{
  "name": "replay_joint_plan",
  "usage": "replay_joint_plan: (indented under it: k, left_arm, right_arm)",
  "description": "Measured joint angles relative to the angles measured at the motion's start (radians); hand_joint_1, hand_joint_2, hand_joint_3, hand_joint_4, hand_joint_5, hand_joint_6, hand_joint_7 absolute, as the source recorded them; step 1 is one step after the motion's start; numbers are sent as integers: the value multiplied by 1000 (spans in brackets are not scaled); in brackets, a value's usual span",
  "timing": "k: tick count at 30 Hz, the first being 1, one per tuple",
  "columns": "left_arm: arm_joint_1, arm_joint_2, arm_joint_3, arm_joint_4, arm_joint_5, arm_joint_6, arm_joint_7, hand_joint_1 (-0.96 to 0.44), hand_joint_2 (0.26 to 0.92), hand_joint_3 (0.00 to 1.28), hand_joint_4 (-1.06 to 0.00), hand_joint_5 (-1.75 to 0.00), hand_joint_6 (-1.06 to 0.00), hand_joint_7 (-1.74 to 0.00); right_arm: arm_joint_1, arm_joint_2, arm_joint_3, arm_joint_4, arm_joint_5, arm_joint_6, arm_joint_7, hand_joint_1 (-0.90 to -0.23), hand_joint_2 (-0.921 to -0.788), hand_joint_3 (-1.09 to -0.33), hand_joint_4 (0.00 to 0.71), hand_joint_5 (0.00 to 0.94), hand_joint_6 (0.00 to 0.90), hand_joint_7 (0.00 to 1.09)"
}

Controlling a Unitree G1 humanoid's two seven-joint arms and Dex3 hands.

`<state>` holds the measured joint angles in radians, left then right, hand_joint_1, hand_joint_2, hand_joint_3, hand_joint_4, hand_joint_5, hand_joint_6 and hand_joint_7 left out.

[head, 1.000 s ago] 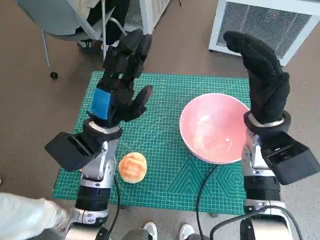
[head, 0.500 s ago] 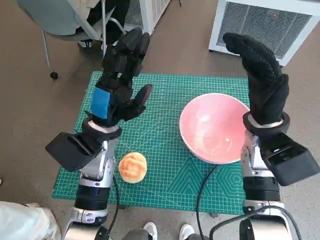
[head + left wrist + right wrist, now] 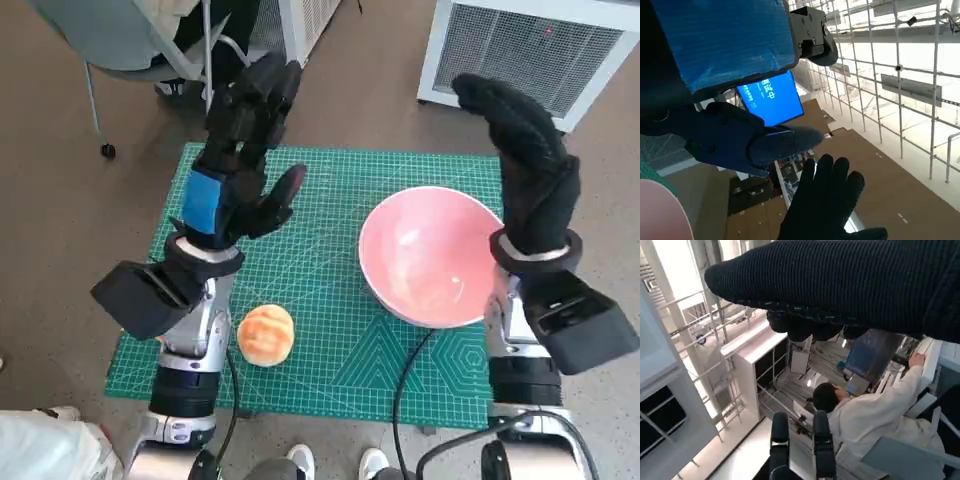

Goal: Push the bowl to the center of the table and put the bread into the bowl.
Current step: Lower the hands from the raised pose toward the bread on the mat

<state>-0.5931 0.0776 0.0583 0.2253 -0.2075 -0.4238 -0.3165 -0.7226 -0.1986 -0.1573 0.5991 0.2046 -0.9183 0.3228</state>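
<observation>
A pink bowl (image 3: 428,256) sits on the right half of the green cutting mat (image 3: 330,180); a sliver of its rim (image 3: 660,210) shows in the left wrist view. A round golden bread roll (image 3: 265,334) lies near the mat's front left corner. My left hand (image 3: 240,165) is raised above the mat's left part with its fingers spread and holds nothing. My right hand (image 3: 528,160) is lifted upright beside the bowl's right rim, fingers extended, empty. The gloved right hand (image 3: 827,200) also appears in the left wrist view. Neither hand touches the bowl or the bread.
A white grilled unit (image 3: 530,50) stands beyond the mat's far right corner. A chair (image 3: 130,40) with a seated person is at the far left. A person in white (image 3: 865,415) shows in the right wrist view. Feet (image 3: 335,462) stand at the mat's front edge.
Both raised hands have barely shifted. The pale sleeve at the lower left has drawn back towards the corner. Bowl and bread have not moved.
</observation>
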Motion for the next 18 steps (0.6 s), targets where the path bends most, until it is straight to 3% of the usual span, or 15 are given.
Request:
replay_joint_plan:
  k: [4,8,14,18]
  left_arm:
    - [0,3,2,0,0,-9,0,-439,921,461,-182,-43,1,-639]
    - [0,4,6,2,0,-17,-1,-436,921,460,-182,-43,1,-642]
    - [1,7,13,14,0,-36,-4,-432,921,457,-183,-43,1,-640]
    - [1,8,19,30,-1,-49,-11,-430,921,455,-184,-43,1,-638]
  right_arm:
    - [9,-51,-48,64,26,-29,11,-554,-921,-772,358,0,129,490]
    - [26,-95,-102,121,28,-53,-6,-549,-921,-801,355,2,70,576]
    - [41,-143,-174,273,-15,-97,-114,-545,-921,-820,349,1,66,578]
    - [43,-169,-207,386,-23,-101,-178,-542,-921,-823,353,2,89,536]
